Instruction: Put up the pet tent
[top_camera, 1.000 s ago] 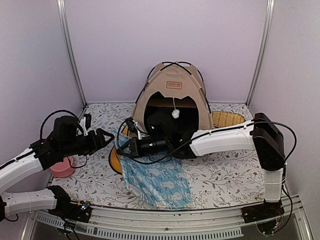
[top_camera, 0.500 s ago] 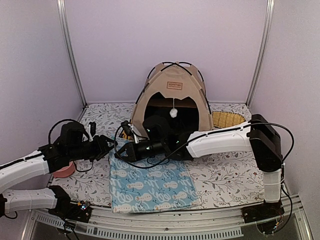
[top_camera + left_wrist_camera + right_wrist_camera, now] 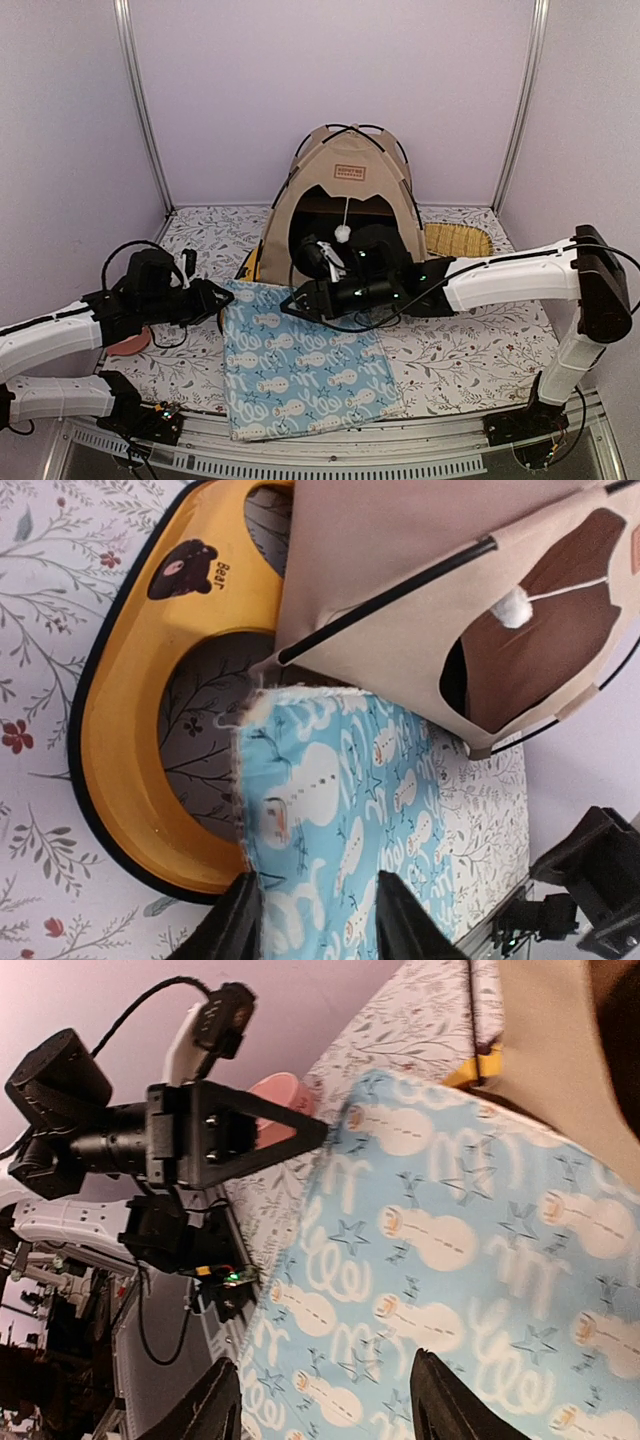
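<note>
The beige pet tent stands upright at the back centre, black poles crossing over it and a white pom-pom hanging in its doorway. In the left wrist view the pet tent fills the upper right. A light blue snowman mat lies flat in front of it. My left gripper is at the mat's far left corner, jaws apart, straddling the mat's edge. My right gripper hovers open over the mat's far edge, with only the cloth below it.
A yellow oval bowl tray lies partly under the mat and the tent's left corner. A pink bowl sits by the left arm. A woven basket tray lies right of the tent. Walls and metal posts close in the table.
The mat was hanging crumpled from the shut right gripper; now it lies spread flat. The right gripper has opened and drawn back rightward. The left gripper came down at the mat's corner, jaws narrowing.
</note>
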Available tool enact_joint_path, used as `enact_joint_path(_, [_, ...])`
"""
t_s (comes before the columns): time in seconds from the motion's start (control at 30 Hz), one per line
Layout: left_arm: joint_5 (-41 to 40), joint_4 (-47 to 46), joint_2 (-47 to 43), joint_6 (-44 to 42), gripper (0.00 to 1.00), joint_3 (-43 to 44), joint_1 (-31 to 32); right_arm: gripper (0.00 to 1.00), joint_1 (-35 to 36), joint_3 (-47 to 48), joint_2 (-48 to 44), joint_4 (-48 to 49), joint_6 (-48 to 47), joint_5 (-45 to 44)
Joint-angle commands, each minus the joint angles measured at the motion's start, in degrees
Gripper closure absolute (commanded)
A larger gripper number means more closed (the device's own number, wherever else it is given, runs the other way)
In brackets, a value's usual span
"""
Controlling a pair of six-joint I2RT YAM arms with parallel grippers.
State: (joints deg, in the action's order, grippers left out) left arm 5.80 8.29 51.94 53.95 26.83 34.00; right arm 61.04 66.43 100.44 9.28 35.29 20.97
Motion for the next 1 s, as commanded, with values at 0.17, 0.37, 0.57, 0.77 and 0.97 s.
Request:
enact_joint_path(0.17, [0.1, 4.1, -2.6, -1.0, 0.29, -3.2, 3.4, 0.34, -9.2, -19.1, -13.4, -4.9, 0.8, -6.2])
enact_joint_path(0.37, [-4.5, 7.7, -7.2, 6.5, 0.24, -8.3, 10.8, 0.28, -11.2, -24.6, -16.0, -5.8, 0.0, -7.3])
enact_joint_path(0.57, [-5.5, 3.6, -6.2, 11.4, 0.24, -12.9, 17.3, 0.24, -11.7, -26.3, -14.7, -5.1, -0.5, -7.1])
enact_joint_path(0.77, [-5.8, -4.0, -3.4, 11.8, 0.3, -14.5, 19.9, 0.23, -11.9, -26.3, -14.0, -4.6, -0.8, -7.3])
enact_joint_path(0.97, [-4.7, -7.0, -2.0, 11.1, 0.59, -13.6, 20.2, 0.21, -12.5, -26.2, -14.4, -4.3, -1.0, -7.7])
